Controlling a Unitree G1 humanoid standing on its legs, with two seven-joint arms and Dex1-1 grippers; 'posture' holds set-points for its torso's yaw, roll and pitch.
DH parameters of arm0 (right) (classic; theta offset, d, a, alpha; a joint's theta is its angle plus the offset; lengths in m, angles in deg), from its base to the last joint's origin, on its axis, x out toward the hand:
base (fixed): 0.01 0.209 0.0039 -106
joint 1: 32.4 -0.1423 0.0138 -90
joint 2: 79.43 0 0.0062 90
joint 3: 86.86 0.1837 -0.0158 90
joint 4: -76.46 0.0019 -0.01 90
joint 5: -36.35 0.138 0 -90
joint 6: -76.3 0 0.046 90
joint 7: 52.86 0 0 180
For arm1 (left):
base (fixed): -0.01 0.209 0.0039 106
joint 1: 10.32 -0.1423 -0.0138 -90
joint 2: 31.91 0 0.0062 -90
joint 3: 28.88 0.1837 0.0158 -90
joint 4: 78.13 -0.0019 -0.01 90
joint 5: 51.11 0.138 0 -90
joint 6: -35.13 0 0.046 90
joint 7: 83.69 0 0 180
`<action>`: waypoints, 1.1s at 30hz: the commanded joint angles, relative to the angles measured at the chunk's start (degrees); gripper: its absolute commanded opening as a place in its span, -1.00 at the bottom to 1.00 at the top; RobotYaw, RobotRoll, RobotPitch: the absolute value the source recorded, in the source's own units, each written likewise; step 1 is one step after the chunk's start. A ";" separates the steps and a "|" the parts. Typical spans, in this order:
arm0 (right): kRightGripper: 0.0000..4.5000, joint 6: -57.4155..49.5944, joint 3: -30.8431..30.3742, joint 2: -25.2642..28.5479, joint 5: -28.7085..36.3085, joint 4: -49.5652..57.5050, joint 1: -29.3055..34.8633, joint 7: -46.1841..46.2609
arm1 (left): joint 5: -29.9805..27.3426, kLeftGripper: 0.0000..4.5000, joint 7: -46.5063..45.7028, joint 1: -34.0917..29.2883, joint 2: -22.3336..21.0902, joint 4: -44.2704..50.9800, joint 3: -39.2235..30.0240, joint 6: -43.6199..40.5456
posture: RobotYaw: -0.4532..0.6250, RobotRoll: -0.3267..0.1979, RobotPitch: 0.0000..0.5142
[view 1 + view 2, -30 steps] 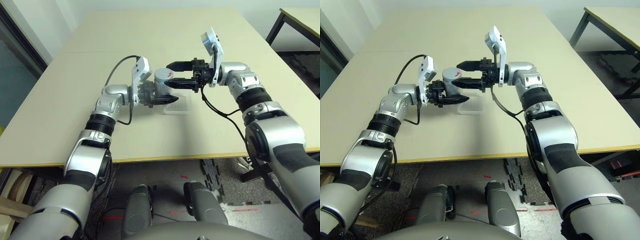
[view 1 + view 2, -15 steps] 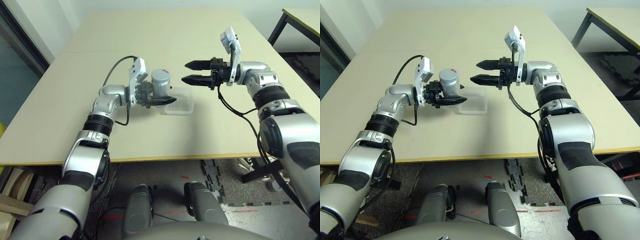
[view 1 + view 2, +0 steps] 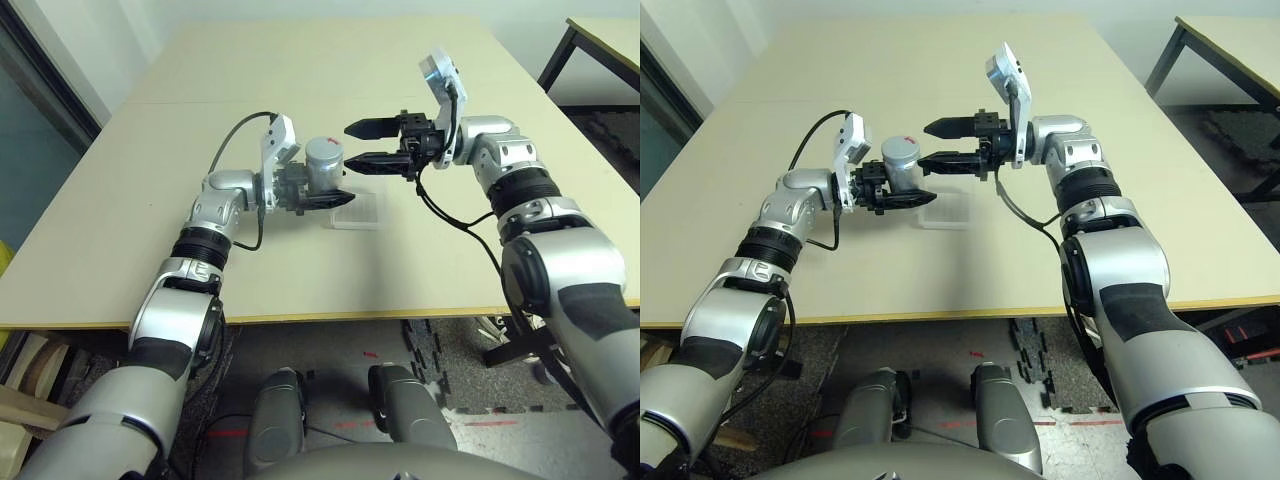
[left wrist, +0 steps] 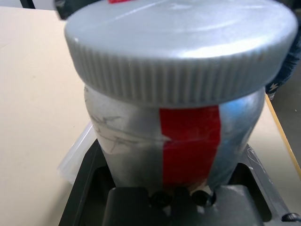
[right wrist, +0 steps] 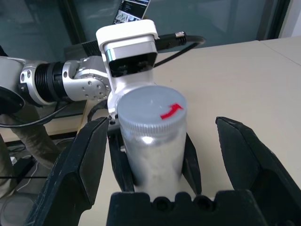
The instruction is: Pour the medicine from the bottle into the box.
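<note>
My left gripper is shut on the bottle, a silver-grey cylinder with a red stripe. It holds the bottle upright above the table, beside the box's left edge. A ribbed grey cap with a red arrow closes the bottle, so the medicine is hidden. The box, shallow and clear, lies on the table just right of and below the bottle. My right gripper is open, its tips level with the cap on its right. In the right wrist view its fingers stand apart on either side of the bottle, not touching it.
The beige table stretches wide around the box. A black cable hangs from the right wrist. A second table with a black frame stands at the far right.
One second ago the right gripper was at the bottle's cap. It then drew away to the right and has now come back close to the cap, still open. The left gripper keeps its hold.
</note>
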 commanded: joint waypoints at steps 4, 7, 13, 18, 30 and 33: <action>1.00 -0.41 0.18 -1.22 0.31 2.04 -0.73 0.34 | 1.27 0.21 0.00 1.19 0.18 -1.24 0.42 0.66 | -0.50 0.25 -0.71; 1.00 -0.37 0.09 -1.84 0.25 2.26 -0.72 0.62 | 1.35 0.21 -0.09 1.22 0.41 -1.31 0.51 0.73 | -0.50 0.25 -0.71; 1.00 -0.02 -0.06 -3.30 0.01 2.43 -0.70 1.60 | 1.57 0.21 -0.11 1.38 0.74 -1.56 0.53 0.96 | -0.50 0.25 -0.71; 1.00 0.73 -0.09 -4.13 -0.37 1.80 -0.79 3.01 | 1.59 0.21 -0.01 1.58 1.07 -1.44 0.48 0.88 | -0.51 0.25 -0.74; 1.00 2.05 0.13 -4.38 -0.91 -0.54 -1.16 5.41 | 1.16 0.21 0.80 0.84 1.30 0.13 0.56 0.14 | -0.50 0.25 -0.73; 1.00 2.50 0.16 -4.03 -1.21 -1.40 -1.23 5.99 | 1.02 0.21 1.06 0.64 1.25 0.53 0.53 -0.12 | -0.50 0.25 -0.73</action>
